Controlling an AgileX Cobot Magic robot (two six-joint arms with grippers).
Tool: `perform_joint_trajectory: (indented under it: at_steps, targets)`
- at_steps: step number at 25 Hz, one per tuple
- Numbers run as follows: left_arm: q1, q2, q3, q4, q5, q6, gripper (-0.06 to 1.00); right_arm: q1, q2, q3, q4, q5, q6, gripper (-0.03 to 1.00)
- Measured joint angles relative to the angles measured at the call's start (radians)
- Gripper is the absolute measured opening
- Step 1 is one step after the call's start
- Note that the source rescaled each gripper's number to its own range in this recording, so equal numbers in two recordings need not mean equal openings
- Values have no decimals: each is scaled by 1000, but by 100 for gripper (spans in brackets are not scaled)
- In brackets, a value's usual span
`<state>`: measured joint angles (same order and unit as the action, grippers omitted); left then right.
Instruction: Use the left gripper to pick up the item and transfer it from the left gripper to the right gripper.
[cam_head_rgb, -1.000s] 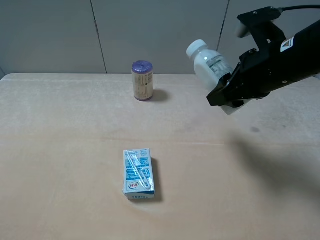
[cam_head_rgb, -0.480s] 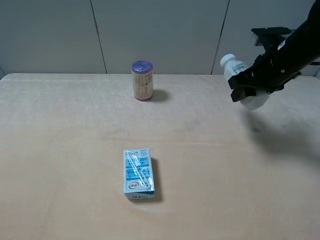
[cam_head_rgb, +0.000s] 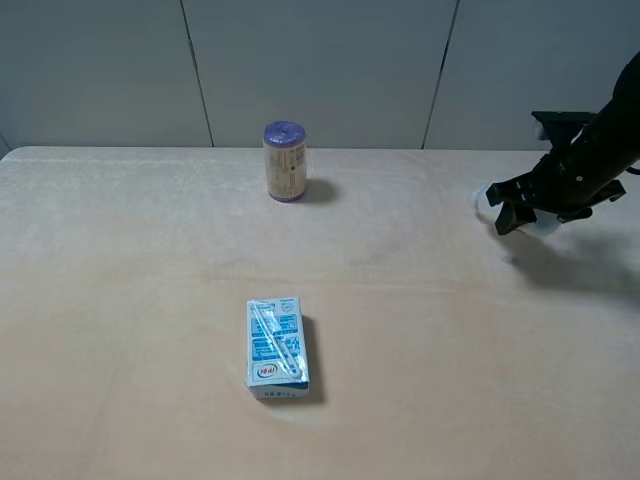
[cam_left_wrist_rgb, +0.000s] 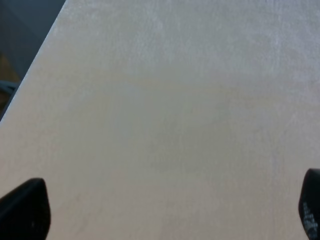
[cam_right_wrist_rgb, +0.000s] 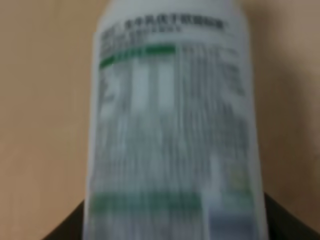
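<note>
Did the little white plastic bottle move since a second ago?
Yes. The small white plastic bottle, gripped by the right tool, has gone rightward and down toward the table, farther from the unmoved purple-lidded beige jar.

No legible text on bottle (cam_right_wrist_rgb: 172, 125).

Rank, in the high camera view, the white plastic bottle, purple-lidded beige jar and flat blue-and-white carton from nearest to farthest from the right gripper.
1. White plastic bottle: held in the right gripper, far right.
2. Purple-lidded beige jar: back centre, upright.
3. Flat blue-and-white carton: front centre, lying flat.
</note>
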<state>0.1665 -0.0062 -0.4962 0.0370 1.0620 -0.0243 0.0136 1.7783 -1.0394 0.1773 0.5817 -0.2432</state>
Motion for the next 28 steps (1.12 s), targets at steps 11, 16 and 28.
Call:
perform_joint_trajectory:
  at_steps: [11, 16, 28]
  targets:
    - [1, 0, 0, 0, 0, 0, 100, -1, 43, -5, 2, -20, 0, 0]
    - [1, 0, 0, 0, 0, 0, 100, -2, 43, -7, 2, -12, 0, 0]
    - [1, 0, 0, 0, 0, 0, 100, -3, 42, -8, 3, 29, 15, 100]
